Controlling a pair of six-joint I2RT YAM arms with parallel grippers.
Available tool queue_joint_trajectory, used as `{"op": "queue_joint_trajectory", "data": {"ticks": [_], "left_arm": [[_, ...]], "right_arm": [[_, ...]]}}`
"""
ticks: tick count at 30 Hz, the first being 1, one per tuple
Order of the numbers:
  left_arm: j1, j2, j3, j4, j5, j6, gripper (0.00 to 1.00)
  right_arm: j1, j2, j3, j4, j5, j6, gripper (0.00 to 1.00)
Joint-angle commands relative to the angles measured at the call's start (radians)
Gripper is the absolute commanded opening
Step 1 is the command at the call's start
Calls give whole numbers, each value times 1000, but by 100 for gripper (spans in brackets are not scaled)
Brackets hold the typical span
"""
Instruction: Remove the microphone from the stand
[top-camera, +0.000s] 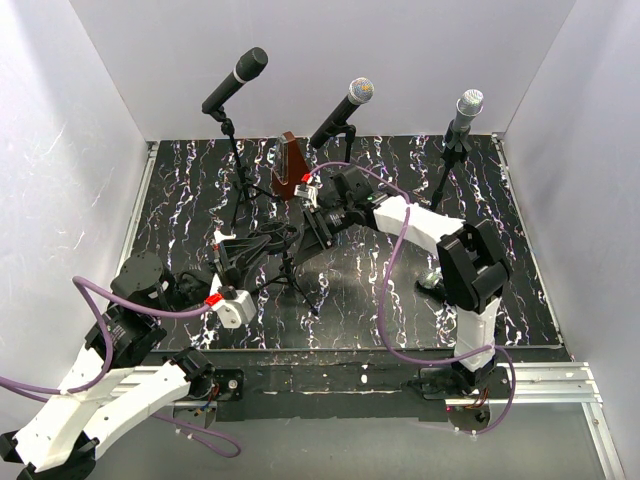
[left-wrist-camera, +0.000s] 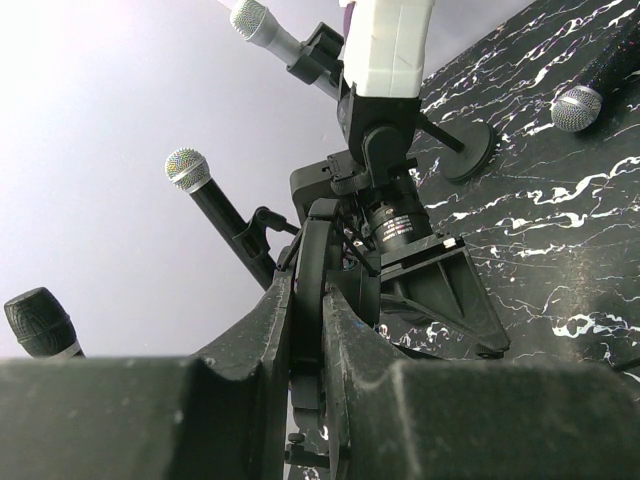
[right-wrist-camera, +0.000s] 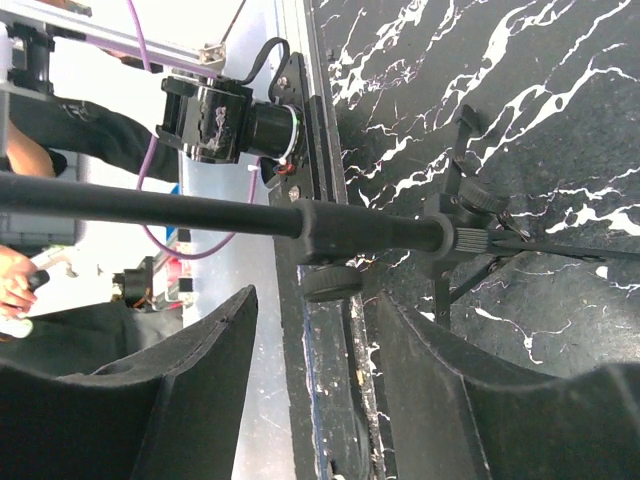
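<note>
A black tripod stand (top-camera: 283, 252) sits mid-table with no microphone on it. My left gripper (top-camera: 228, 260) is shut on the microphone clip at its top. In its wrist view the fingers (left-wrist-camera: 262, 330) pinch that clip from both sides. My right gripper (top-camera: 313, 226) hangs open at the stand's lower part. In the right wrist view the stand's pole (right-wrist-camera: 150, 205) and collar (right-wrist-camera: 372, 231) cross just past the fingertips, and the gripper (right-wrist-camera: 318, 300) has nothing between its fingers. A loose microphone (left-wrist-camera: 578, 108) lies on the table behind the right arm.
Three more microphones stand on stands along the back: a black one (top-camera: 245, 75), a gold-headed one (top-camera: 352, 103) and a silver one (top-camera: 466, 108). A brown pyramid-shaped object (top-camera: 290, 168) stands behind the tripod. White walls close in the marbled black table (top-camera: 180, 200).
</note>
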Motion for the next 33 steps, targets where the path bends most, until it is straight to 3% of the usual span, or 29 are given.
{"op": "queue_joint_trajectory", "data": {"ticks": [1, 5, 9, 12, 16, 26, 33], "left_arm": [[6, 2, 11, -25, 4, -6, 0], [6, 2, 12, -25, 4, -6, 0], [6, 4, 11, -25, 0, -3, 0], [4, 4, 6, -25, 2, 0, 0], [6, 5, 6, -25, 2, -1, 0], [6, 5, 3, -27, -1, -3, 0], [4, 9, 0, -22, -6, -1, 0]], "right_arm": [[-14, 24, 36, 97, -54, 79, 56], [-14, 28, 21, 152, -101, 102, 43], [-14, 30, 10, 174, -112, 111, 39], [-14, 39, 14, 169, -111, 111, 39], [-14, 48, 16, 160, -83, 111, 48], [-12, 67, 22, 160, -83, 114, 47], [-9, 48, 7, 218, -115, 117, 19]]}}
